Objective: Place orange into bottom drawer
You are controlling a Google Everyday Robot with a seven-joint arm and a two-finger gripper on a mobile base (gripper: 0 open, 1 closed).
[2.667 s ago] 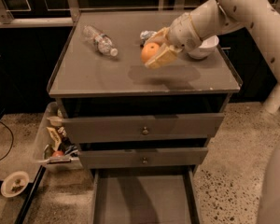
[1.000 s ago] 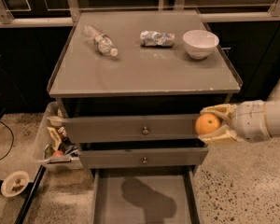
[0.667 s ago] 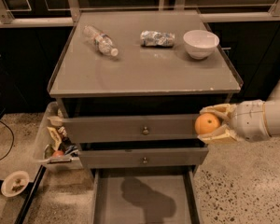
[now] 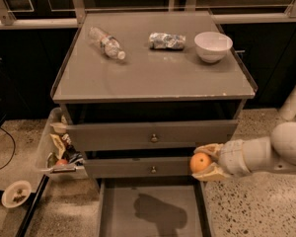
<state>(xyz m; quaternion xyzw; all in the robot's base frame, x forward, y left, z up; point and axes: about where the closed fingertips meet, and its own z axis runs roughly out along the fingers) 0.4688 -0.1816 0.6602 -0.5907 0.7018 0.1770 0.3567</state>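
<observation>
Below the worktop's (image 4: 153,78) front right corner, you have the gripper (image 4: 203,163) level with the middle drawer front, just off the cabinet's right side. The arm (image 4: 266,152) runs out past the right edge of view, so you cannot see its shoulder or base. Another pale section rises behind it and is cut off as well.

The two fingers clamp the orange (image 4: 201,162) from above and below. The fruit hides most of their inner faces, and the tan fingers show behind it. The orange hangs in the air roughly above the right rail of the bottom drawer (image 4: 119,201), clear of it.

That drawer stands pulled out, and the lower edge of view cuts it off, so its front is out of sight. A dark shadow lies on its grey floor.

Your forearm slopes down, pointing left toward the cabinet, with the wrist straight.

Up top, a plastic bottle (image 4: 106,42) lies toward the back left corner. A crumpled packet (image 4: 166,40) sits near the middle, and a white bowl (image 4: 213,46) sits by the right edge. Left of the cabinet, a bin of clutter (image 4: 59,149) is too jumbled to read.
</observation>
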